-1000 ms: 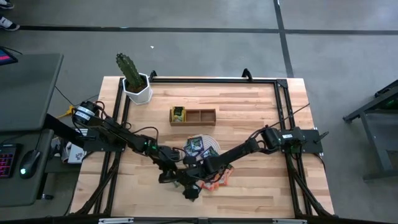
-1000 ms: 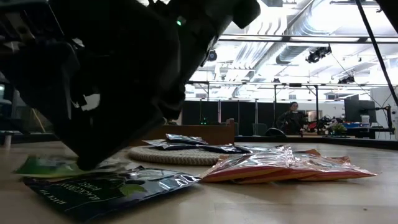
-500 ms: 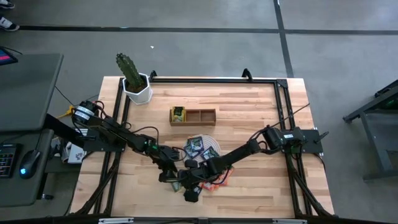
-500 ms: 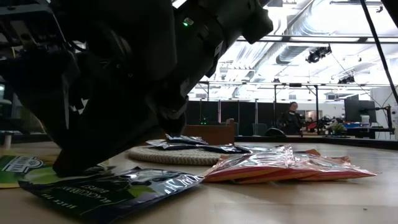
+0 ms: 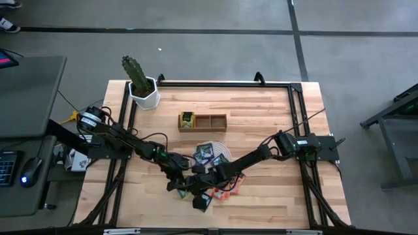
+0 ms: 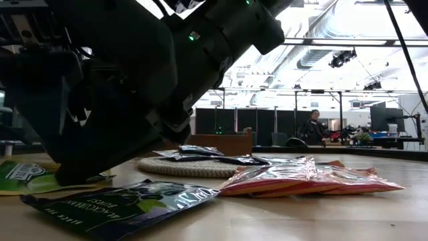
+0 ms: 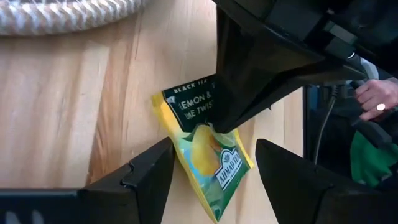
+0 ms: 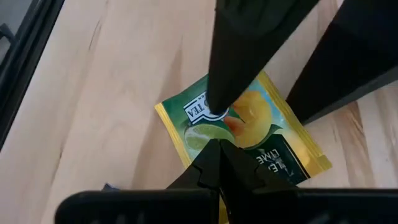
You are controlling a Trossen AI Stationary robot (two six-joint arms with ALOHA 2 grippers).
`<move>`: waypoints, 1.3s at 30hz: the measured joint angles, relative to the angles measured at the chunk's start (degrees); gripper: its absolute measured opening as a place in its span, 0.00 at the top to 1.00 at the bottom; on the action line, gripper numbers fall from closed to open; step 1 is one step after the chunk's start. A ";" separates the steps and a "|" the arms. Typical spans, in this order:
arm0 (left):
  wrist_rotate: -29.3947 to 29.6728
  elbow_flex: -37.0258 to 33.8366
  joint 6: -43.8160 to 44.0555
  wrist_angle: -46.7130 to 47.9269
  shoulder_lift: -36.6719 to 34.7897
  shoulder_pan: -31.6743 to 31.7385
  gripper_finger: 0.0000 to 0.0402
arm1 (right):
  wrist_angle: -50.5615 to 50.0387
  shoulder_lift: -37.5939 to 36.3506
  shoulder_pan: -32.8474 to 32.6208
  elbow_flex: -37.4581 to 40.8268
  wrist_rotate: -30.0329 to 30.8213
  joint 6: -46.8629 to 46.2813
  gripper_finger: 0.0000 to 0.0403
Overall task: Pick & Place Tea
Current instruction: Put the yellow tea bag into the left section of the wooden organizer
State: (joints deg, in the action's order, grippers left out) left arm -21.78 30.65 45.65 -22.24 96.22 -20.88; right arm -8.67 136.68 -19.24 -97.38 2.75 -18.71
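High view: both arms meet near the front middle of the table (image 5: 261, 111). Left gripper (image 5: 186, 189) and right gripper (image 5: 199, 194) are basically on top of each other there, too dark to sort out the fingers from up here. Wooden tray (image 5: 203, 121) sits further back w/ a yellow-green sachet (image 5: 187, 119) in its left compartment. Round mat (image 5: 215, 154) has a few dark sachets (image 5: 205, 152) on it, orange-red sachets (image 5: 230, 188) just beside the arms. Cactus pot (image 5: 143, 88) at the back left corner.

Low view: mostly dark arm bulk filling the left side. A dark blue-black sachet (image 6: 124, 204) lies flat up front, the orange-red pile (image 6: 307, 177) to its right, mat w/ dark sachets behind. A green sachet edge (image 6: 27, 175) pokes out at far left.

Left wrist view: fingers (image 7: 146, 174) spread wide, nothing between them, straddling a yellow-green lemon sachet (image 7: 214, 165) flat on the wood. The other arm's tip presses on the sachet's dark upper part. A person's hand (image 7: 376, 96) shows beyond the table.

Right wrist view: fingers (image 8: 214, 165) clamped together, tips down on the same lemon-lime sachet (image 8: 249, 134), not gripping it afaict. Left arm's finger lies across it.
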 joint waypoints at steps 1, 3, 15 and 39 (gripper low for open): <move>-0.13 0.00 0.24 0.00 0.02 0.00 0.43 | 0.00 0.02 0.06 0.02 -0.05 0.36 1.00; -0.38 0.00 0.47 0.05 0.04 -0.01 0.43 | 0.00 0.02 0.10 0.00 0.15 1.11 1.00; -3.42 -0.13 1.16 -0.49 0.15 -0.13 0.43 | 0.37 0.02 2.75 0.07 0.03 3.93 1.00; 2.25 -0.15 0.49 0.20 0.22 -0.24 0.96 | 1.27 0.07 1.66 0.07 0.70 3.86 1.00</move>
State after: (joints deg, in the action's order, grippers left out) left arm -19.53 30.50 46.15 -22.04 96.44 -21.12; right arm -7.40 136.75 -17.57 -97.32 3.44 -14.84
